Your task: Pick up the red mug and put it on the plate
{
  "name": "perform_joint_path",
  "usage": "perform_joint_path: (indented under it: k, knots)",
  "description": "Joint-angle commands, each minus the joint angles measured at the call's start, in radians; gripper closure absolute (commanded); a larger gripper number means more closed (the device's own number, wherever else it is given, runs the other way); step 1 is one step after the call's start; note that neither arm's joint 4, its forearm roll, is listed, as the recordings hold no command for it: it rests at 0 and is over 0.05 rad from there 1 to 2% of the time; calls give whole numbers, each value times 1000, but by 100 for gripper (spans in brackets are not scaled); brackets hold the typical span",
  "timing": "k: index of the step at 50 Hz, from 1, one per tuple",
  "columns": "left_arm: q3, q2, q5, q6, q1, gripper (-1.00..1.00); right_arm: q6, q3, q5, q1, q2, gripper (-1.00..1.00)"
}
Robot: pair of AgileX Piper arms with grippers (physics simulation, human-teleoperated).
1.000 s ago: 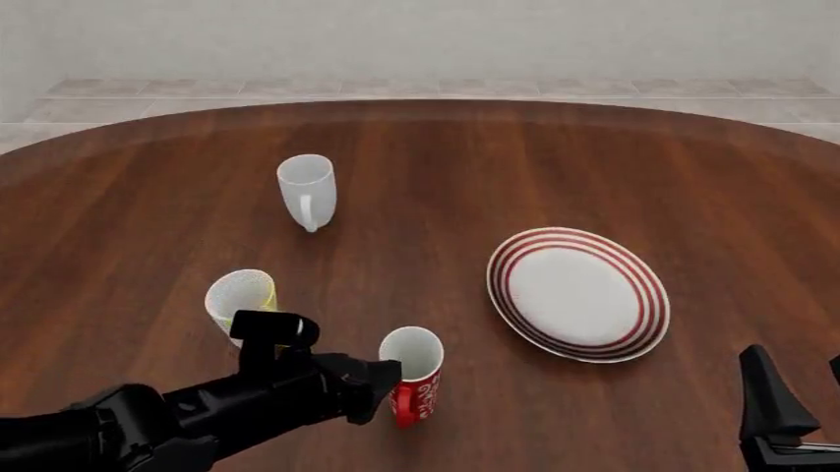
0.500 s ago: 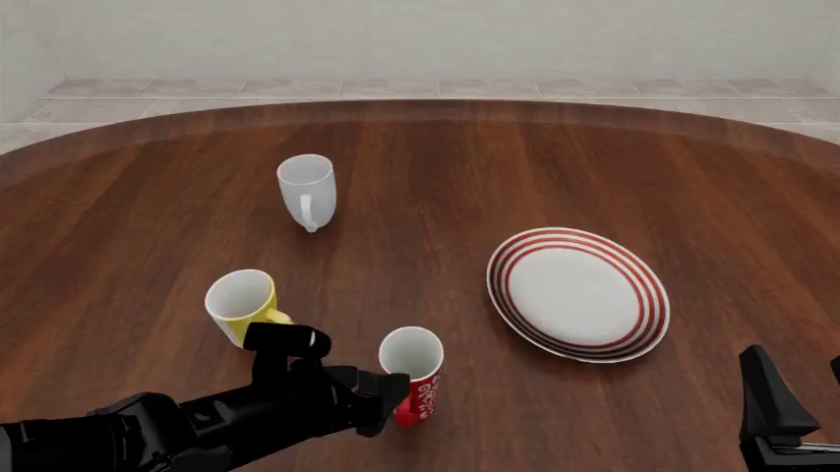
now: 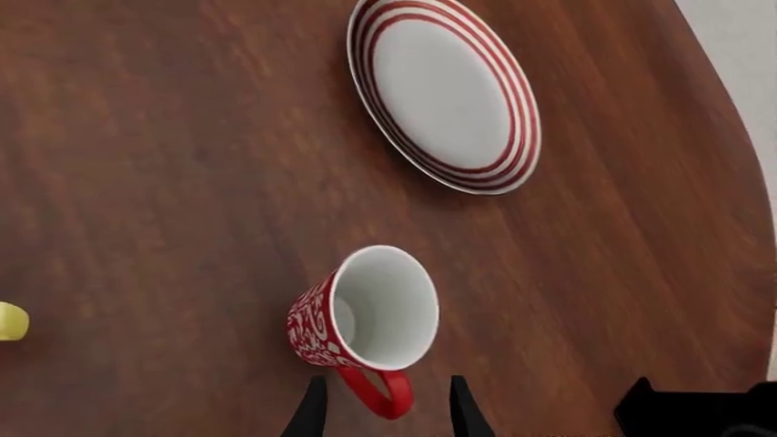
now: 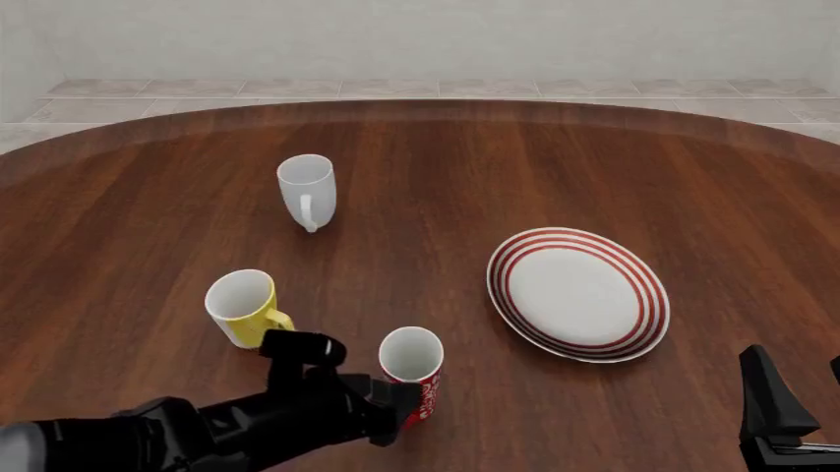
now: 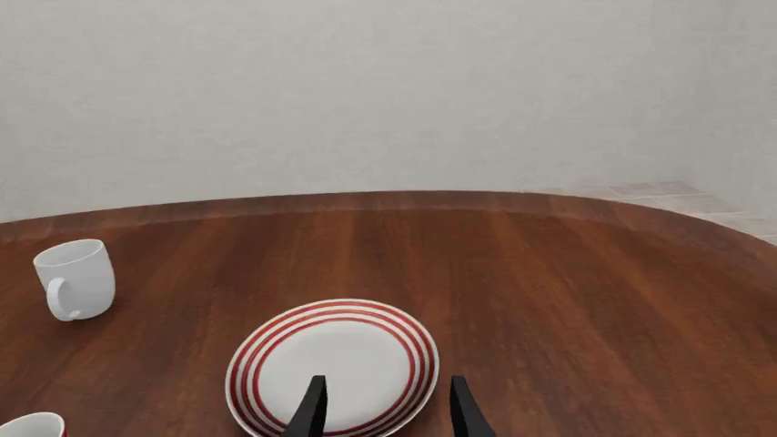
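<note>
So the red mug (image 4: 412, 366) was standing upright on the wooden surface (image 4: 525, 177), down near the front edge, at about 8 o'clock from the plate (image 4: 577, 293) and clearly apart from it. The plate sat empty, right of center.

The left gripper (image 3: 386, 411) was right at the mug. In the left wrist view its fingers (image 3: 309, 414) were spread apart, one on each side of the mug's red handle (image 3: 378, 390), with the handle sitting in the gap between them. Not clamped on it as far as I could see, there was still daylight on both sides. From the front view the left arm covered the mug's lower left side, so contact there was hard to judge.

The yellow mug (image 4: 242, 307) stood at about 10 o'clock from the red one, close by. The white mug (image 4: 307, 190) was farther back, well apart from both.

The right gripper (image 5: 385, 405) was parked low at the front right, fingers spread and holding nothing, pointing across the plate toward the far edge.
</note>
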Motion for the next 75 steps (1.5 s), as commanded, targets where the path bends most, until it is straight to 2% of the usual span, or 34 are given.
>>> perform_joint_path:
  k: [1, 59, 62, 64, 65, 66, 67, 70, 71, 75]
  knots:
    - [-9, 30, -18, -12, -24, -100, 1, 0, 0, 0, 0, -100]
    - [4, 111, -75, -36, -44, -100, -2, 0, -4, -3, -1, -100]
    - [6, 103, -75, -29, -41, -100, -2, 0, -4, -3, -1, -100]
    - [16, 63, -51, 14, -11, -100, -2, 0, -4, -3, 0, -100]
    - [8, 77, -55, 3, -25, -100, -1, 0, -3, -3, -1, -100]
    - [7, 69, -34, 37, -10, -100, -1, 0, -3, -3, 0, -100]
    - [26, 33, -26, 68, 19, 100, -1, 0, -3, -3, -1, -100]
    - [15, -13, 16, 141, 28, 100, -1, 0, -4, -4, -1, -100]
    - [13, -2, 13, 120, 19, 100, -1, 0, -4, -4, -1, -100]
    - [-3, 3, 24, 124, 4, 100, -1, 0, -5, -6, -1, -100]
